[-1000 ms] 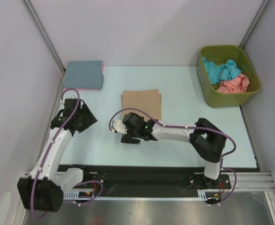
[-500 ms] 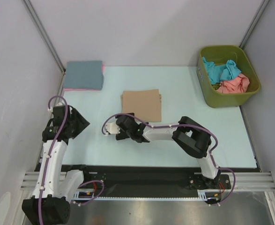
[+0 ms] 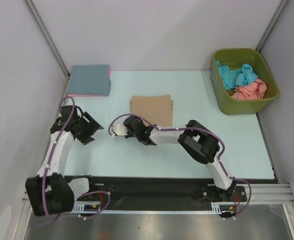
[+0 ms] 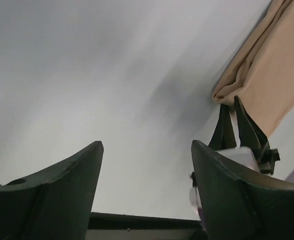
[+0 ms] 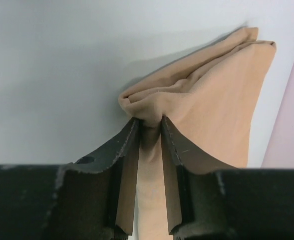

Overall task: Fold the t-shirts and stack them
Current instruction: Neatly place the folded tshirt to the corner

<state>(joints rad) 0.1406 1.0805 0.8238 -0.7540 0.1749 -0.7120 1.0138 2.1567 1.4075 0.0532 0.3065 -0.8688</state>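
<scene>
Both grippers are accounted for: the right gripper [image 5: 149,119] is clamped on a bunched corner of the tan t-shirt [image 5: 214,95], with the cloth nipped between its two fingers. The left gripper [image 4: 147,147] is held with its jaws wide apart over bare worktop [image 3: 202,145] near the left edge, and nothing is held in it. The tan t-shirt is laid as a folded rectangle at the middle of the worktop, and it is gripped at its near left corner. A slate blue t-shirt [image 3: 89,79] is stacked on a pink t-shirt [image 3: 86,95] at the far left corner. A teal t-shirt [image 3: 234,76] and a salmon t-shirt [image 3: 249,91] are left in the olive-green bin [image 3: 243,107] at the far right corner. The step in hand is judged to be the transfer of the folded shirt to the stack. A slight lift of the near left corner, with the left gripper brought in to grip the shirt's left side, is called for, since the folds could be opened by a one-corner grip.
</scene>
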